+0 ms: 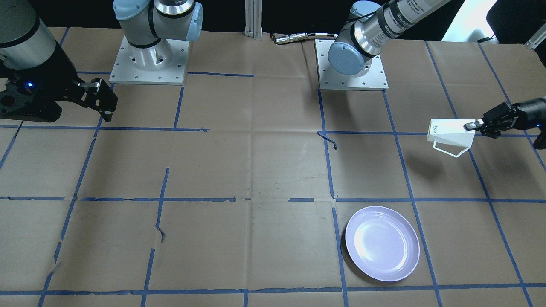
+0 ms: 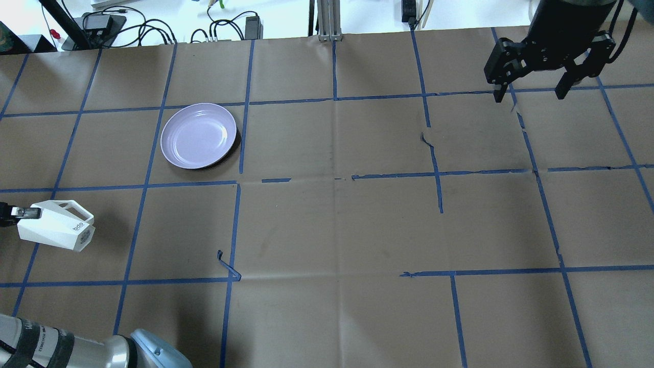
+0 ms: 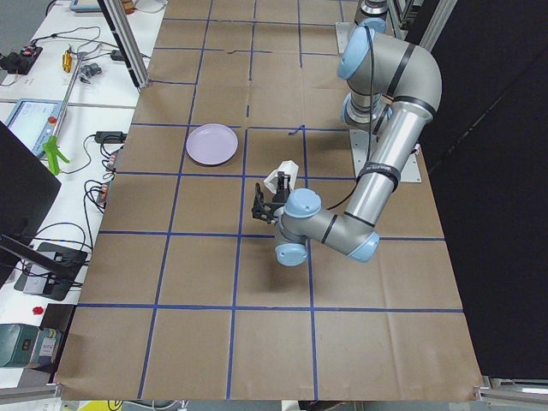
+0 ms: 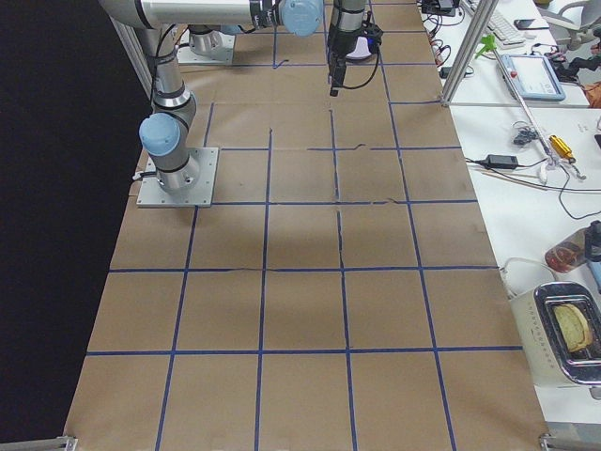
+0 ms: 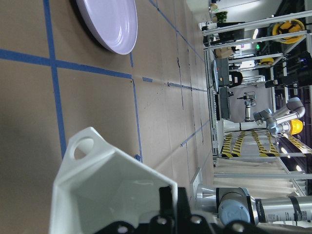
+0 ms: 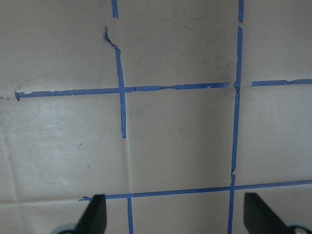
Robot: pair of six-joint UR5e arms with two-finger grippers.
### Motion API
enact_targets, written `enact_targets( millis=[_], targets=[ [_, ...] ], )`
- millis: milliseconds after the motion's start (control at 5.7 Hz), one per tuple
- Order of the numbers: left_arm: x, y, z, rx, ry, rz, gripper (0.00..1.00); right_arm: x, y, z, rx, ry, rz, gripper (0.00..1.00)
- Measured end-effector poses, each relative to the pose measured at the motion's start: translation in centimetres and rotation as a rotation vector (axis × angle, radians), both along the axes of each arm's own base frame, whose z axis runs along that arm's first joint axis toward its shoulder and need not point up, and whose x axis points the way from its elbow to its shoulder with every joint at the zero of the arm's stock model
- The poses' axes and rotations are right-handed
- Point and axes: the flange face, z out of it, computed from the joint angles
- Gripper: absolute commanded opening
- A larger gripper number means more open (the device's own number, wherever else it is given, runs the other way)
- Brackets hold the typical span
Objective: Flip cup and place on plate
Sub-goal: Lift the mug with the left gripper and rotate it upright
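The white faceted cup hangs in the air on its side, its handle toward the far side of the table and its base toward the table's middle. My left gripper is shut on the cup's rim. The cup and left gripper show at the left edge of the overhead view, and the cup's open mouth fills the lower left of the left wrist view. The lavender plate lies empty on the table, apart from the cup; it also shows from overhead. My right gripper is open and empty above the table's right part.
Brown paper with a blue tape grid covers the table. A loose curl of tape sticks up near the table's middle. The two arm bases stand at the robot's edge. Cables and gear lie past the far edge.
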Motion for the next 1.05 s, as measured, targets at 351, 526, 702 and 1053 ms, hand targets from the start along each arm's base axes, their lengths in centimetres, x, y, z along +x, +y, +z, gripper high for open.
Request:
enact_targets(
  millis=[351, 526, 702, 1053],
  targets=[
    [-9.1, -2.7, 14.5, 0.019, -0.351, 0.017, 0.00, 0.0, 0.0, 0.0, 0.001, 0.000, 0.000, 1.00],
    [-15.2, -4.7, 19.9, -0.002, -0.560, 0.021, 0.00, 0.0, 0.0, 0.0, 0.001, 0.000, 0.000, 1.00],
    [-21.1, -6.6, 23.1, -0.029, -0.738, 0.015, 0.00, 0.0, 0.0, 0.0, 0.000, 0.000, 0.000, 1.00],
    [-33.2, -10.3, 25.2, -0.105, -1.029, -0.023, 0.00, 0.0, 0.0, 0.0, 0.000, 0.000, 0.000, 1.00]
  ],
)
